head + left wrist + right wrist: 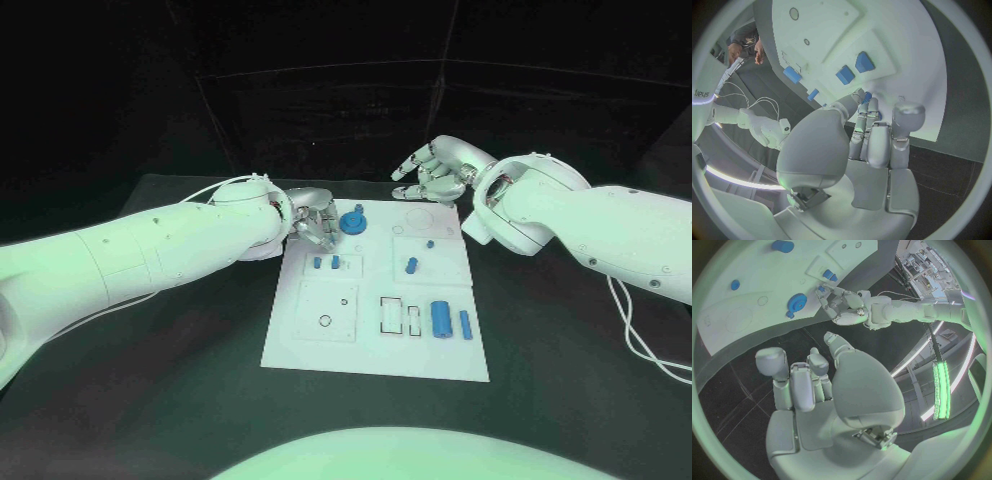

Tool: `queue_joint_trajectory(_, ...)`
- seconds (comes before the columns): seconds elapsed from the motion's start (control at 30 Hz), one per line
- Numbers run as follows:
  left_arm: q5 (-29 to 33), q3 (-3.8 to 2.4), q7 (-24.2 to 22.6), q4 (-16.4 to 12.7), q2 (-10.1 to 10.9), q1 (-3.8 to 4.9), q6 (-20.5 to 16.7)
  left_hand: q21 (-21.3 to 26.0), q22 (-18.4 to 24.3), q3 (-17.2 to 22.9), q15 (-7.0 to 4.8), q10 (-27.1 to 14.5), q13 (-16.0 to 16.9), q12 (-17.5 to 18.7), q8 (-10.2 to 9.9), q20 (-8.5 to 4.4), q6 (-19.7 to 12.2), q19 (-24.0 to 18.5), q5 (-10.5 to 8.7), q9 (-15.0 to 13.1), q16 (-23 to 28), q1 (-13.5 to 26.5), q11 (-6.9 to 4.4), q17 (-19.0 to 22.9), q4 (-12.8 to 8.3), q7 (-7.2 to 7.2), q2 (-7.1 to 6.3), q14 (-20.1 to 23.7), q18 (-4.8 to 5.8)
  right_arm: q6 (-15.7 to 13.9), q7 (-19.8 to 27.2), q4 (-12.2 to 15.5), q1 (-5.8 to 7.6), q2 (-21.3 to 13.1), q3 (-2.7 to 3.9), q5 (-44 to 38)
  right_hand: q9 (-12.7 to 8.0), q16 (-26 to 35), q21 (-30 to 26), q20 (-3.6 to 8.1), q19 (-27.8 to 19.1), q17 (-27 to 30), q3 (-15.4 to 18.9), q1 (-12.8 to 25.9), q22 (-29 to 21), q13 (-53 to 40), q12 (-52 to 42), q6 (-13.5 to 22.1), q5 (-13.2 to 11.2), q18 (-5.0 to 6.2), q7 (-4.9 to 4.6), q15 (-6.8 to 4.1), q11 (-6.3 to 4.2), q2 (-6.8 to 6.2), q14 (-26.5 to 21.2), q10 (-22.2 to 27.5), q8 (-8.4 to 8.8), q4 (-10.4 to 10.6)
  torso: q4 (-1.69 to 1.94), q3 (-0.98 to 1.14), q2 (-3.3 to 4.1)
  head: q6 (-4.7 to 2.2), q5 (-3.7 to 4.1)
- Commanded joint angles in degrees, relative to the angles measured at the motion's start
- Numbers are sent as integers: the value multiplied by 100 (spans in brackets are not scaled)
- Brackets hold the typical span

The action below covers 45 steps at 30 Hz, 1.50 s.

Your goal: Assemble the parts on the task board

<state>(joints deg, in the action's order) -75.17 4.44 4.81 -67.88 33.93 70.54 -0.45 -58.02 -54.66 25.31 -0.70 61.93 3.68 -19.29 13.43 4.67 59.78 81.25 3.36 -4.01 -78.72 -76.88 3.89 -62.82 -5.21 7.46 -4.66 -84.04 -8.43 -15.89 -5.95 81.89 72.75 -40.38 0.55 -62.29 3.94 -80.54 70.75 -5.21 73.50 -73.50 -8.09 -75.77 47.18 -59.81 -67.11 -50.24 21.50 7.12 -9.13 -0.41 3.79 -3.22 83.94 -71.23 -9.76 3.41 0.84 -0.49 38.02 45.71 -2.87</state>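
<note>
The white task board [378,340] lies in the middle of the black table [173,400]. The left hand [312,222] is over the board's far left corner, its fingers [870,111] curled down with the tips at a small blue piece [867,96] on the board; whether they actually pinch that piece I cannot tell. Just beside those fingertips stands a round blue gear [355,220] near the board's far edge, seen from the right wrist as a toothed disc [797,302]. Close to the left hand, 2 short blue blocks [326,263] sit side by side on an oblong panel. Further right a small blue peg [411,266] lies on the board, and near the right front corner a wide blue cylinder [440,319] and a slimmer blue pin [466,323] lie parallel. The right hand [437,167] is just beyond the board's far right corner, fingers loosely bent and apart, holding nothing.
</note>
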Motion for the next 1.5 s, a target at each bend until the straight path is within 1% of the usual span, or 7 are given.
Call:
queue_joint_trajectory(0.03,8,3,-10,-12,-13,6,57,-4,-14,38,-22,22,-1,42,-47,2,-10,11,-5,13,-4,45,10,6,3,24,-41,-107,116,-7,53,0,10,5,4,12,-8,18,-39,-6,-40,2,-35,-27,-7,-6,14,34,25,39,9,-39,-2,-12,259,32,-28,3,-4,0,-1,3,5)
queue_joint_trajectory(0.5,8,9,9,22,-22,6,21,122,74,86,78,-328,-15,457,-458,77,-382,-54,-10,35,31,152,139,124,-11,116,-173,-70,101,-13,48,-2,10,-1,4,12,-8,18,-39,-6,-40,2,-35,-27,-7,-6,14,34,25,39,9,-39,-2,-12,259,32,-28,3,-5,0,-1,2,24)
queue_joint_trajectory(0.83,10,10,-60,-77,49,3,-102,317,256,-1,114,-541,-8,614,-596,117,-473,-118,-13,33,44,186,186,177,-34,123,-279,-58,58,-10,45,-12,10,-13,4,15,-8,18,-39,-6,-40,2,-35,-27,-7,-6,14,34,25,39,9,-39,-2,-12,259,32,-28,3,-5,2,-2,-7,24)
queue_joint_trajectory(1.07,170,10,-244,-309,237,-3,-336,349,282,-54,118,-606,-6,646,-620,122,-469,-123,-12,28,59,189,193,219,-40,131,-299,-51,49,0,53,-67,10,-27,3,35,-8,32,-64,-6,-57,21,-48,-29,-53,58,61,34,26,47,9,-39,-2,-20,254,69,-32,7,3,-1,-5,-22,30)
queue_joint_trajectory(1.23,744,9,-486,-555,452,-6,-700,379,309,-105,126,-642,-1,658,-628,129,-441,-125,-12,22,60,201,208,228,-33,174,-305,-51,45,40,69,-224,10,-80,3,75,1,222,-425,10,-344,278,-231,-94,-687,1783,1608,-28,33,150,15,-47,-16,-65,163,1225,-85,27,11,-8,-13,-34,30)
queue_joint_trajectory(1.37,1504,5,-776,-739,666,-6,-1141,476,403,-160,145,-717,-3,685,-638,142,-408,-147,-10,19,67,201,233,252,-23,204,-291,-47,28,139,91,-332,10,-136,2,50,7,508,-678,40,-472,645,-607,-238,-1053,2629,2657,-309,-57,205,43,-69,-21,-153,54,1456,-168,-1,13,-11,-22,-42,37)
queue_joint_trajectory(1.5,2586,-2,-1237,-885,907,2,-1623,612,534,-150,167,-734,2,678,-633,160,-343,-186,-7,14,65,169,261,252,-8,245,-195,-45,5,280,128,-388,9,-221,-4,-189,0,652,-732,34,-383,811,-992,-344,-1084,3591,3749,-614,-346,198,63,-70,-12,-294,79,1257,-200,-87,3,5,-7,-73,33)
